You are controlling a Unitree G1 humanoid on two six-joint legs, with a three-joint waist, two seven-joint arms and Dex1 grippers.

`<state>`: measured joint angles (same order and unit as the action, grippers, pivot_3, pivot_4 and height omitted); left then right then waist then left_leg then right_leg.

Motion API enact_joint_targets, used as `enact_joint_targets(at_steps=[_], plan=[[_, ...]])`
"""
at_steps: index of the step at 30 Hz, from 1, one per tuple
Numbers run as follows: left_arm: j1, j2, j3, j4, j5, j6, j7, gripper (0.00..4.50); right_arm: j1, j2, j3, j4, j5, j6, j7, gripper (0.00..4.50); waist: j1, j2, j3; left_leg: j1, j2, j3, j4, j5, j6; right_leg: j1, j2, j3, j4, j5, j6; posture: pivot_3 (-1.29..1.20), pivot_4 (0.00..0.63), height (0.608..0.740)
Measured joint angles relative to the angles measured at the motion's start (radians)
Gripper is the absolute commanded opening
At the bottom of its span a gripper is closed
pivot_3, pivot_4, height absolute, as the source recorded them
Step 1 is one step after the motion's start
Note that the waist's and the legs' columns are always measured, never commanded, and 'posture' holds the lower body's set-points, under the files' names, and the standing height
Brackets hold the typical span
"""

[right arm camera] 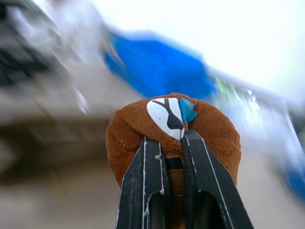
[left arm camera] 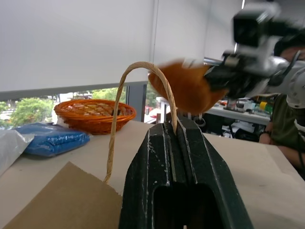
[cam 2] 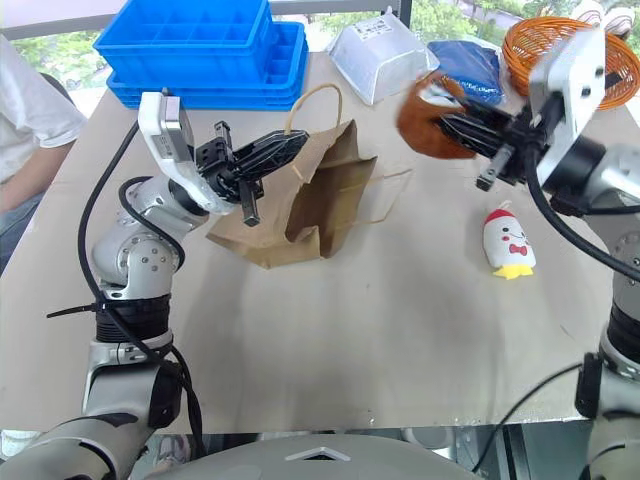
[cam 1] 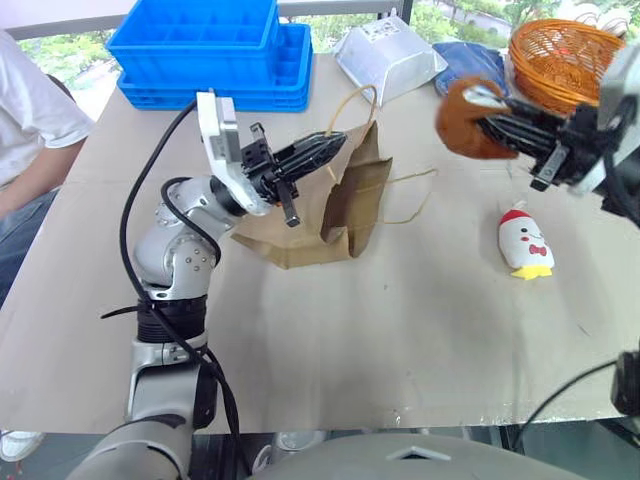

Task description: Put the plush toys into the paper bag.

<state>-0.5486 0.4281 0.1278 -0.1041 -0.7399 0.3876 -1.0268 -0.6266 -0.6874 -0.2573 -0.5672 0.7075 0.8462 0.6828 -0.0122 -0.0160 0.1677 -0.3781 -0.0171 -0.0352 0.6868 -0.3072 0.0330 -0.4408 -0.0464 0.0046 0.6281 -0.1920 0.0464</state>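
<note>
Nearest to us, our left gripper (cam 1: 335,142) has its two black fingers pressed together on one cord handle (left arm camera: 125,102) of the paper bag (cam 1: 345,195), and it holds this handle up, so the bag hangs partly lifted from the table (cam 1: 400,330) with its mouth turned toward our right side. A little further, on our right, the white plush toy (cam 1: 525,243) with the red cap lies alone on the table, well apart from the bag and touched by nothing. Above it our right gripper (cam 2: 450,128) is clamped on the brown plush toy (cam 2: 428,118), which sticks out past the fingertips and is carried in the air, clear of the table. We judge that the coming move depends on one relation: the bag's mouth lies to the left of the brown toy and lower than it, so the right arm must bring the toy leftward and down into the opening, while the left arm keeps the handle raised. The right arm is also the nearer one to the white toy. At the far edge stand the blue crates (cam 1: 215,50) and the orange basket (cam 1: 560,55)
</note>
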Motion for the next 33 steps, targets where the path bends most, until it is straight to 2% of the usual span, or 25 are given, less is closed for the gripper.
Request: enact_joint_targets(at_steps=[3,6,9,14,15,16,19,20,23,27,32,33], plan=[[-0.014,-0.009,0.011,0.016,-0.011,0.002,0.005,0.0,-0.057,0.031,0.179,0.035,-0.081,-0.025,-0.021,0.02,0.0,0.0,0.0,0.0,-0.001,0.001,0.0,0.0,0.0,0.0,-0.001,0.0,0.0,0.0,0.0,0.0,0.15,0.74],[-0.034,-0.02,0.017,0.017,-0.014,0.002,0.016,0.0,-0.021,0.031,0.395,0.104,-0.209,-0.097,0.01,0.02,0.006,0.0,0.0,-0.002,-0.003,-0.001,0.001,0.0,0.0,0.0,-0.002,-0.002,0.0,0.0,0.0,0.0,0.15,0.74],[-0.033,-0.02,0.029,0.016,-0.022,0.006,0.027,0.0,0.002,0.051,0.491,0.184,-0.287,-0.17,0.044,0.02,0.004,0.0,0.0,-0.005,-0.005,0.001,0.001,0.0,0.0,-0.004,-0.005,-0.002,0.0,0.0,0.0,0.0,0.15,0.74],[0.001,-0.031,0.005,-0.018,-0.027,0.019,0.03,0.0,-0.173,0.194,0.691,0.371,-0.447,-0.359,0.16,0.02,-0.014,0.0,0.0,-0.003,-0.003,0.001,0.0,0.001,-0.001,-0.005,-0.003,-0.003,0.002,0.001,0.001,0.0,0.15,0.74],[0.004,-0.032,0.0,-0.024,-0.027,0.019,0.031,0.0,-0.186,0.211,0.715,0.386,-0.456,-0.374,0.184,0.67,-0.014,0.0,0.0,-0.003,-0.003,0.0,0.0,0.001,-0.001,-0.005,-0.003,-0.004,0.003,0.001,0.001,0.0,0.15,0.74],[0.008,-0.032,-0.002,-0.029,-0.027,0.02,0.033,0.0,-0.191,0.229,0.73,0.402,-0.459,-0.386,0.212,0.96,-0.013,0.0,0.0,-0.003,-0.003,0.0,0.0,0.001,-0.001,-0.005,-0.003,-0.004,0.003,0.001,0.001,0.0,0.15,0.74],[0.025,-0.032,-0.004,-0.042,-0.027,0.02,0.038,0.0,-0.191,0.247,0.77,0.447,-0.485,-0.438,0.267,2.27,-0.001,0.0,0.0,-0.004,-0.005,-0.001,0.001,0.001,-0.001,-0.006,-0.006,-0.005,0.003,0.001,0.001,0.0,0.15,0.74],[0.038,-0.031,-0.004,-0.047,-0.027,0.02,0.041,0.0,-0.188,0.238,0.766,0.455,-0.507,-0.464,0.271,2.68,0.002,0.0,0.0,-0.004,-0.006,-0.001,0.001,0.001,-0.001,-0.006,-0.007,-0.005,0.003,0.001,0.001,0.0,0.15,0.74],[0.058,-0.028,-0.003,-0.051,-0.027,0.02,0.049,0.0,-0.155,0.195,0.702,0.427,-0.498,-0.465,0.274,2.68,0.009,0.0,0.0,-0.006,-0.007,-0.001,0.002,0.001,-0.001,-0.005,-0.008,-0.005,0.002,0.001,0.001,0.0,0.15,0.74],[0.077,-0.025,0.001,-0.071,-0.027,0.019,0.059,0.0,-0.05,0.102,0.476,0.23,-0.342,-0.291,0.249,2.68,0.015,0.0,0.0,-0.006,-0.006,-0.003,0.001,0.001,-0.001,-0.005,-0.01,-0.007,0.002,0.001,0.001,0.0,0.15,0.74],[0.082,-0.029,-0.004,-0.073,-0.027,0.017,0.06,0.0,0.027,0.052,0.229,0.071,-0.183,-0.08,0.145,2.68,0.014,0.0,0.0,-0.005,-0.004,-0.002,0.001,0.001,-0.001,-0.005,-0.009,-0.006,0.002,0.001,0.001,0.0,0.15,0.74],[0.081,-0.03,-0.007,-0.072,-0.027,0.016,0.06,0.0,0.059,0.026,0.169,0.048,-0.152,-0.027,0.117,2.94,0.016,0.0,0.0,-0.005,-0.005,-0.001,0.001,0.001,-0.001,-0.005,-0.009,-0.006,0.003,0.001,0.001,0.0,0.15,0.74]])
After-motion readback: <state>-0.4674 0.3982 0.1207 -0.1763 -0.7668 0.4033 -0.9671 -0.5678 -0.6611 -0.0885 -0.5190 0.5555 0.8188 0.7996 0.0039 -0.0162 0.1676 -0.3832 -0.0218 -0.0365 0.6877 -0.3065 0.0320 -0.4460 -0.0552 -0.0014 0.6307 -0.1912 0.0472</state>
